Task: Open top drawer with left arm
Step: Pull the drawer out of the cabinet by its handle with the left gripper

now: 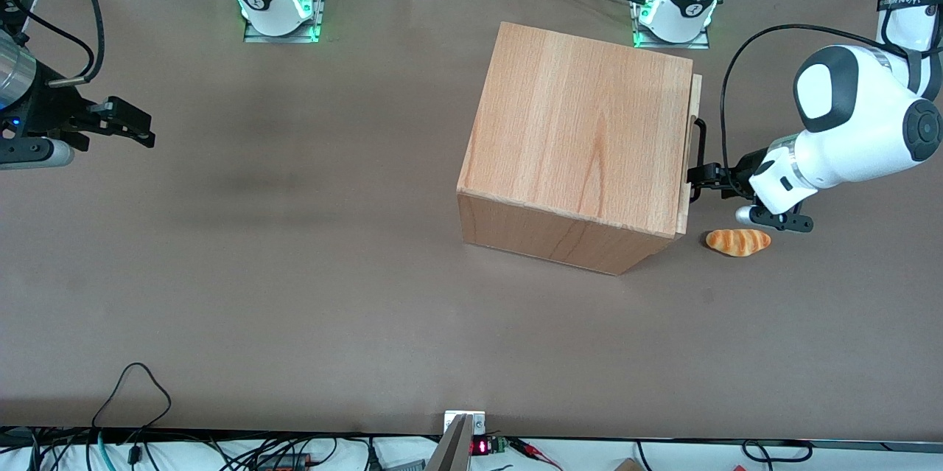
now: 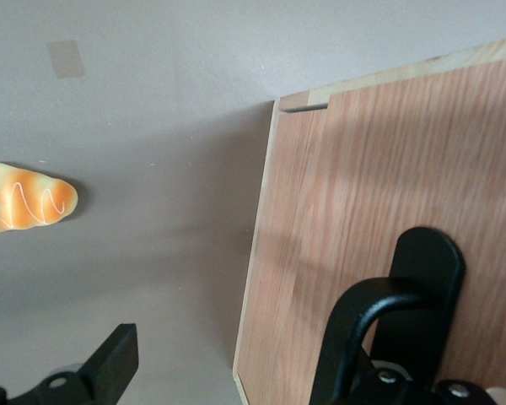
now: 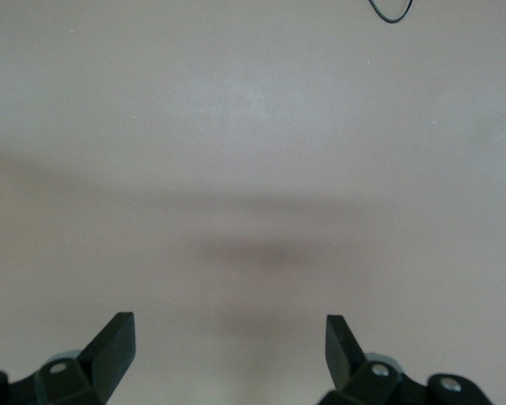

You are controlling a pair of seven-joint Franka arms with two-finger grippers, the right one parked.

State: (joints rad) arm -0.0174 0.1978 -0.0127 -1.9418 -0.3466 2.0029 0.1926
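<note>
A small orange-striped bread roll [image 1: 738, 242] lies just beside the pale wooden top drawer [image 1: 691, 154], slightly protruding; the left arm's black gripper [image 1: 696, 180] has open jaws at its black handle [image 2: 379, 329].

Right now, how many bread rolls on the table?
1. The bread roll lies on the table in front of the top drawer, nearer the front camera than the hand at the drawer handle. Cabinet may hide more.

Colours on the worktop
Light-wood cabinet [image 1: 582, 139], black handle [image 1: 700, 143]; orange, pale-striped bread roll [image 1: 738, 242]; white left arm [image 1: 854, 124], black gripper [image 1: 700, 178]; brown table [image 1: 295, 272].
</note>
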